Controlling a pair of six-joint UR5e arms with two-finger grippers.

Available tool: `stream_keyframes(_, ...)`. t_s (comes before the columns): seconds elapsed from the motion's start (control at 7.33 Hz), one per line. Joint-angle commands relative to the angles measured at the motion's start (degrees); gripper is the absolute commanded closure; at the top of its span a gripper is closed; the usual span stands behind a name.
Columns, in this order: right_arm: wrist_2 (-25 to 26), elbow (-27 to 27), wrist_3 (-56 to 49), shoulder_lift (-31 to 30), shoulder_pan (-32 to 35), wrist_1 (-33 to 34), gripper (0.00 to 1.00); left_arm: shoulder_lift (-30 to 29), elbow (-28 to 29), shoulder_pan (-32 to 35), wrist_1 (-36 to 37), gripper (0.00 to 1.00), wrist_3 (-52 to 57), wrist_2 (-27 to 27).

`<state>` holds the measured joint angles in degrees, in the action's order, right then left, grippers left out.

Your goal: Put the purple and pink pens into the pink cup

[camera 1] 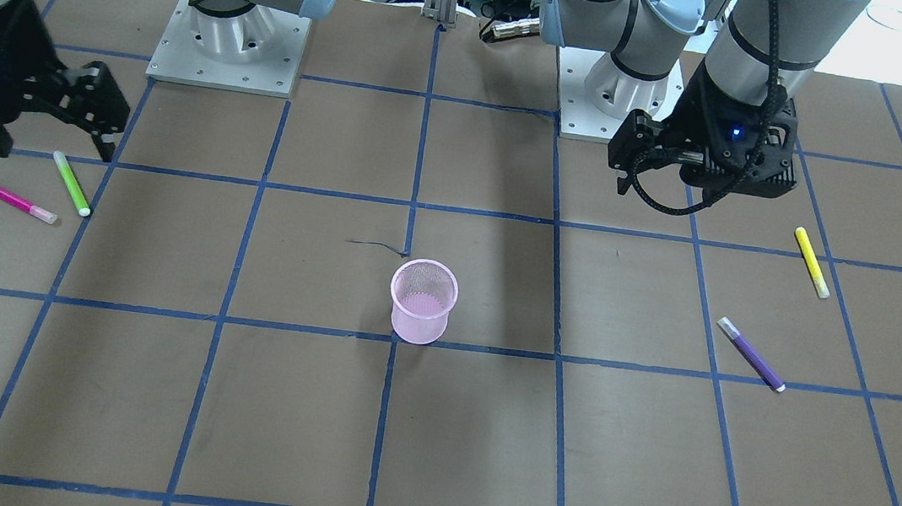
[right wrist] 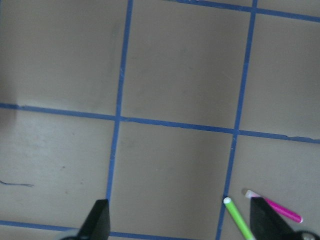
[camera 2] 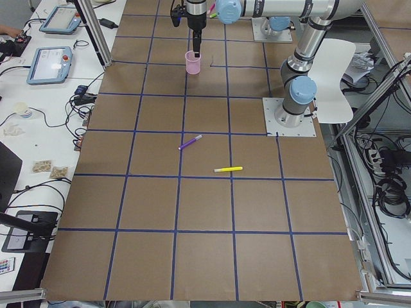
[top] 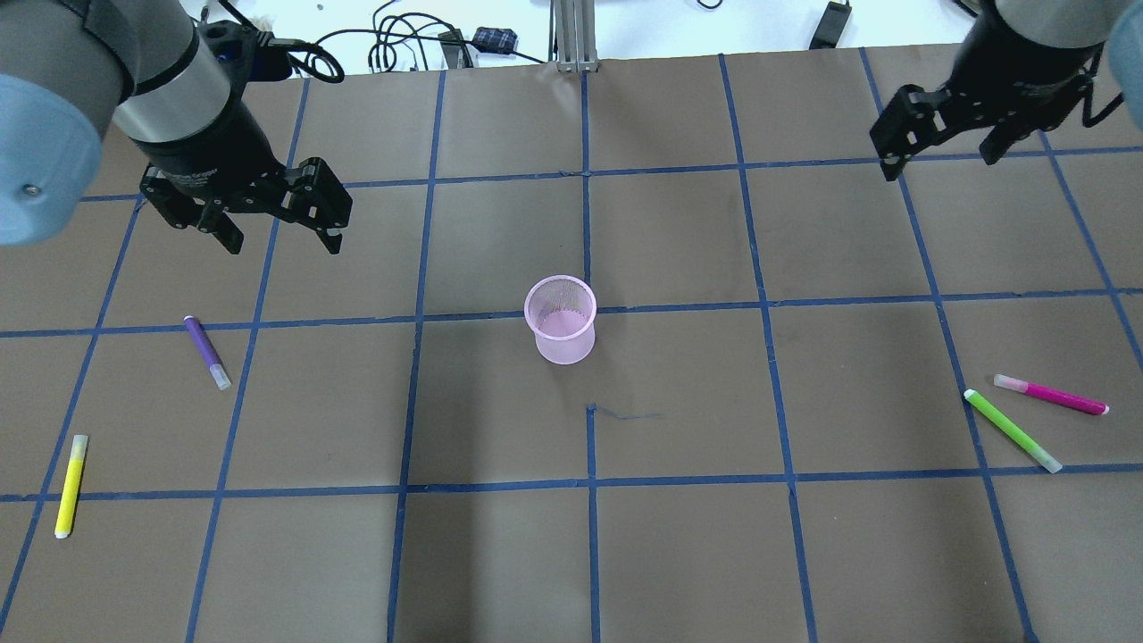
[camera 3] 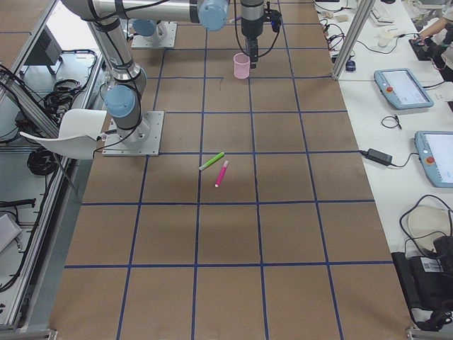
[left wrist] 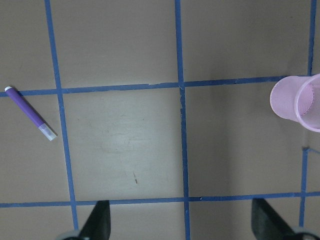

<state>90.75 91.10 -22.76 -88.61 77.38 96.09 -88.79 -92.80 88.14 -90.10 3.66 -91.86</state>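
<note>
**Both grippers hanging open; pens lying loose around the cup**

Overhead view, working outward from the robot's edge.

Nearest: yellow pen (top: 70,486) is lying far out on the robot's left. Next, on the right, green pen (top: 1012,430) and pink pen (top: 1051,395) are lying with their ends near each other but apart. Then purple pen (top: 206,352) is lying on the left, well apart from the yellow pen.

Pink cup (top: 560,319) is standing upright in the middle of the table (top: 679,554), mouth up, well apart from every pen.

Farthest up the view, left gripper (top: 284,243) and right gripper (top: 939,167) are hanging above the table. Each is spreading its fingers wide and gripping nothing.

The left wrist view is taking in the purple pen and the pink cup at its right edge. The right wrist view is catching only the green pen and pink pen in its lower right corner.

The exterior left view is showing the purple pen and yellow pen in its foreground. The exterior right view is showing the green pen and pink pen instead.
</note>
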Motion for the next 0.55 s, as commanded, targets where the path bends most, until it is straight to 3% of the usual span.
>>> stream_keyframes(0.0, -1.2, 1.5, -25.3, 5.2, -11.6, 1.5, 0.0, 0.2, -0.6, -0.4, 0.4, 0.0, 0.0, -0.1)
stream_keyframes(0.41, -2.7, 1.9, -56.9, 12.0, -20.8, 6.6, 0.0, 0.2, -0.5, -4.1, 0.6, 0.0, 0.0, -0.1)
